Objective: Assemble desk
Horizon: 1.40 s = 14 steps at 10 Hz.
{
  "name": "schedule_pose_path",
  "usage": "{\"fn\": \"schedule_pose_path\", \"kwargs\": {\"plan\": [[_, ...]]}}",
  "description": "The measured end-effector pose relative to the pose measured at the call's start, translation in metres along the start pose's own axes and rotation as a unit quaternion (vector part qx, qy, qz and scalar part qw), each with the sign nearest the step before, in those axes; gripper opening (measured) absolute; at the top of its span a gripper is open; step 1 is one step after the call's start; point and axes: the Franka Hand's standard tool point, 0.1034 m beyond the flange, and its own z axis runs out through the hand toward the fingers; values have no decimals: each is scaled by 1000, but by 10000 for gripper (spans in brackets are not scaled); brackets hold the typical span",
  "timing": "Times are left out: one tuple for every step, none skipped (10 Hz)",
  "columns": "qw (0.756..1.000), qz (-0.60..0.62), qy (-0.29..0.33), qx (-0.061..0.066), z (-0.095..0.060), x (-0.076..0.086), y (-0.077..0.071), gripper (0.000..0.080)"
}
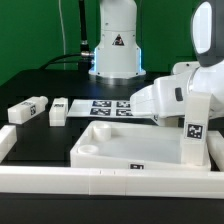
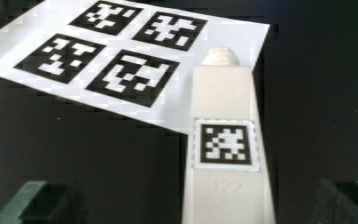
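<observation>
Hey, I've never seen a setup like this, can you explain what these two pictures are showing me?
This is a robot arm building a desk. One picture looks on from outside; the other comes from a camera on the arm's wrist. On the table lie the tray-like tabletop, one leg, a second leg and a marker board of printed tags. The gripper is open, its fingers either side of a third leg without touching it. Nothing is held.
</observation>
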Motion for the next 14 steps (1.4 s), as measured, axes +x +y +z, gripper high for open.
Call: {"fn": "schedule_pose_path", "kwargs": {"plan": [[1000,0,8,0,2,4,1,649],[1000,1,11,0,6,8,1,649],[1000,2,12,-1,9,11,0,649],[1000,2,14,-1,11,13,0,649],[1000,2,14,-1,11,13,0,649],[1000,3,14,0,11,13,1,649],[1000,3,14,0,10,13,1,649],[1000,3,15,0,9,13,1,560],[1000,3,15,0,9,13,2,358],[1000,3,15,1,9,12,3,358],[1000,4,15,1,9,12,3,285],[1000,4,15,1,9,12,3,285],[1000,4,15,1,8,12,3,285],[1000,4,16,1,7,12,3,285]]}}
